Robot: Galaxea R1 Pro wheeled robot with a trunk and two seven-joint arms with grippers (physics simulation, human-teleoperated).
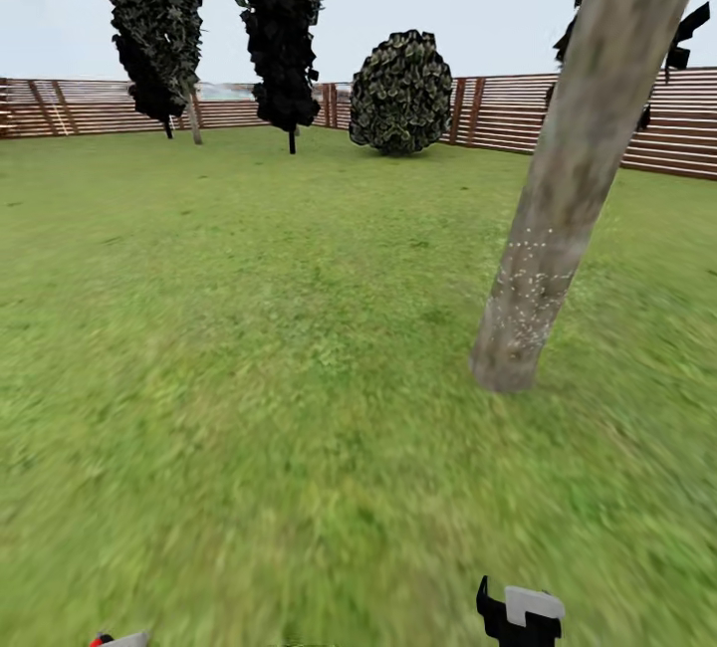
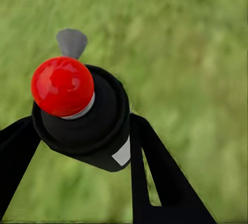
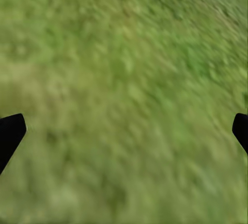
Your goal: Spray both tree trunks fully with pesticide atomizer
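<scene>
The head view looks across the grass lawn (image 1: 249,348) of the garden, closed at the far side by a brown slatted wooden fence (image 1: 597,119). At about two o'clock from the robot stands a thick grey-brown tree trunk (image 1: 568,189), appearing tilted in the frame, with its base planted in the grass. Tiny white specks of pesticide (image 1: 533,279) dot the lower part of this trunk, while the bark higher up looks bare. Towards eleven and twelve o'clock, near the fence, rise two dark columnar trees (image 1: 284,20) on thin stems, and a round leafy bush (image 1: 401,93) sits just in front of the fence at about twelve o'clock.

The pesticide atomizer (image 2: 90,115) sits between the two black fingers (image 2: 155,167) of the left gripper (image 2: 82,131), which are pressed against its dark body on either side; its red top points up towards the camera, a white label shows on its side, and grass lies well below. In the head view its red tip (image 1: 100,640) peeks in at seven o'clock.

The right gripper (image 3: 124,131) hangs over bare grass with its fingers spread wide and nothing between them. In the head view its white-tipped black end (image 1: 523,615) appears at about five o'clock.
</scene>
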